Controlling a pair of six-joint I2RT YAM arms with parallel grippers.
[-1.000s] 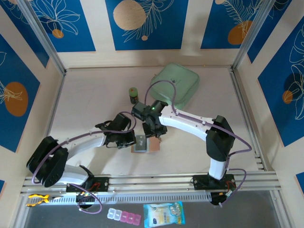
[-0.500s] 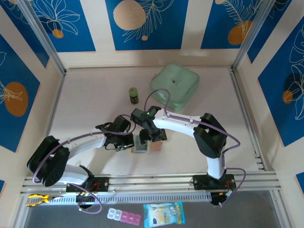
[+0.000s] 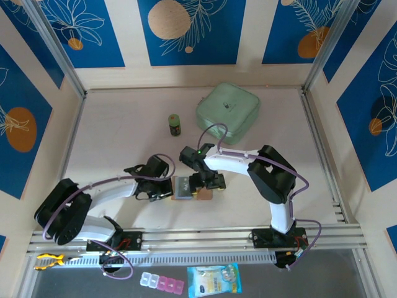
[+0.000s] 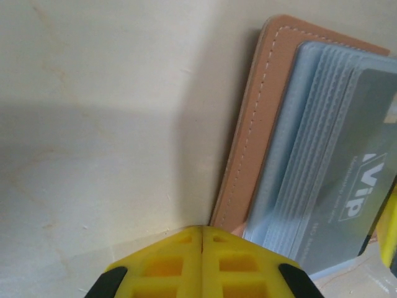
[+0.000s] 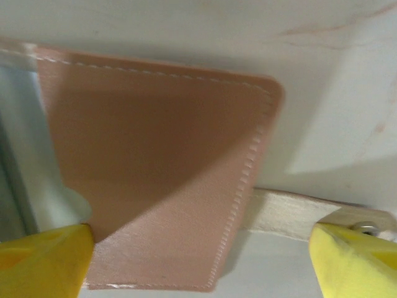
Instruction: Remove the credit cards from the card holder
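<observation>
Pinkish-tan leather card holder, grey plastic card reading "ViP" in its pocket, left pincer closed, right pincer open astride it

White arm links, black joints, purple cables, yellow pincer fingers, green LED.

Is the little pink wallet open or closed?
Open. The card holder lies spread flat on the table, its grey pockets facing up with a grey card tucked inside.

Your left gripper was closed tight, pointed down. Your right gripper was spread wide, likewise pointed down.
</observation>
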